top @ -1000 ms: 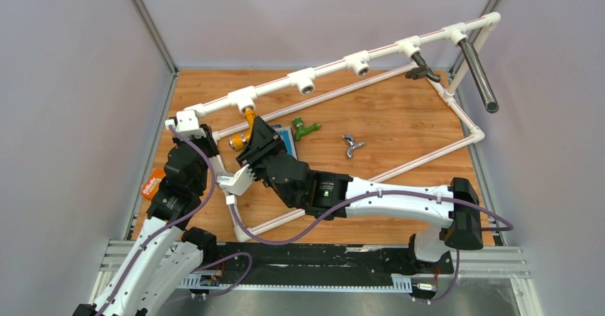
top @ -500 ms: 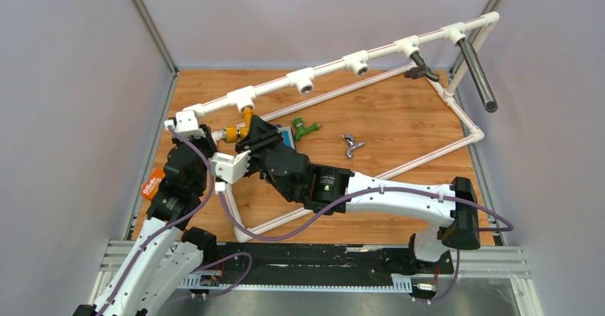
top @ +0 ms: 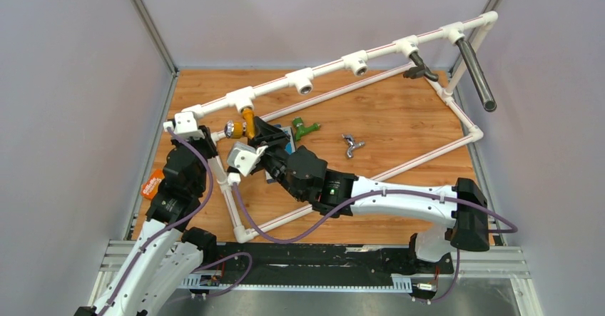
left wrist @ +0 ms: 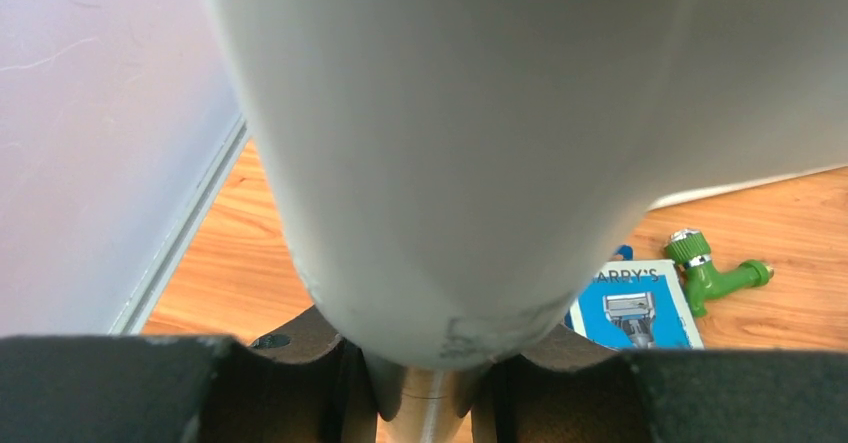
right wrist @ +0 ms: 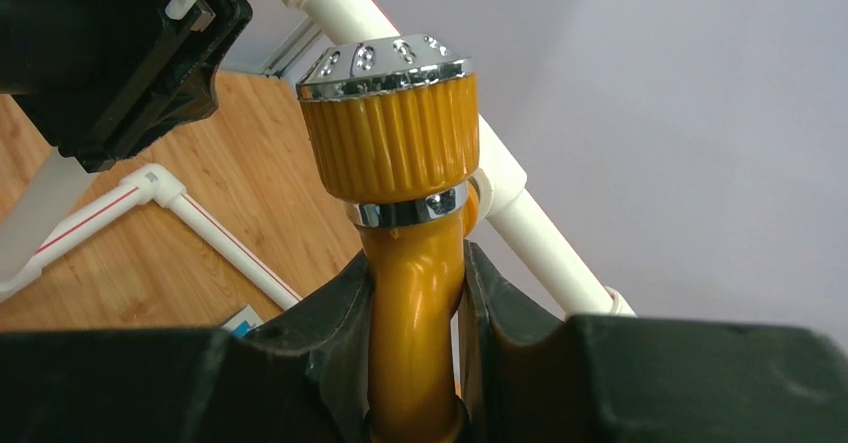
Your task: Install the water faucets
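First tee (top: 244, 100): the yellow faucet (top: 247, 121) hangs from its mouth, top end against the fitting, silver-capped knob (top: 233, 128) turned to the left
Next two tees (top: 304, 82): round mouths facing the camera
Far tees: a dark bent piece (top: 421, 68) hangs from one, and the bar (top: 476, 73) slants down from the end one
Right arm: stretched high above the table (top: 399, 116) from its base at lower right, wrist rolled, reaching the frame (top: 428, 158) from below
Right gripper (top: 258, 133): fingers pinch the yellow faucet's body (right wrist: 415, 273) just under the ribbed knob (right wrist: 392, 128), one on each side
Left arm: rises along the left edge to the frame's far-left corner
Left gripper (left wrist: 425, 388): fingers pressed on a frame pipe that fills most of the wrist view
Green faucet (left wrist: 715, 275): lying on the table, just beside the pack (left wrist: 632, 308)
Chrome faucet (top: 352, 145): lying on the table right of the green one (top: 305, 128), well apart from both arms
Hidden: the yellow faucet's threaded end, so how far it sits in the tee cannot be told; the pack (top: 287, 136) is partly covered by the right gripper from above; the left fingertips are cut off in the wrist view
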Action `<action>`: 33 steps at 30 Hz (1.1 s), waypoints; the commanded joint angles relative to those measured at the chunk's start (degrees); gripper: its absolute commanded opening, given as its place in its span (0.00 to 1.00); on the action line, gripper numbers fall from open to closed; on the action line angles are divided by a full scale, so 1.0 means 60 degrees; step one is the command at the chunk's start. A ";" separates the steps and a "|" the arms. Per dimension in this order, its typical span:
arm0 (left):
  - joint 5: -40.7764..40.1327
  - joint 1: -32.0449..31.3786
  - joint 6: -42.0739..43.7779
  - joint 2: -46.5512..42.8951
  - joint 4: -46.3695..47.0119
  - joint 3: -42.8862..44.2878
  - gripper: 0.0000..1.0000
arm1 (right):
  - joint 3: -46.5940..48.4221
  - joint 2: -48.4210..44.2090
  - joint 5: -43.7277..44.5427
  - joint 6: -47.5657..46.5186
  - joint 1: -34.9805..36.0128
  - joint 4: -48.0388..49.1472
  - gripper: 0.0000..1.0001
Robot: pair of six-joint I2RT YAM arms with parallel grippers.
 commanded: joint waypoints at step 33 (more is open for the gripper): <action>0.0485 -0.0241 -0.0778 -0.0255 -0.1090 -0.0153 0.00 | -0.2355 0.0286 -0.1676 -0.3571 -0.1597 0.1227 0.00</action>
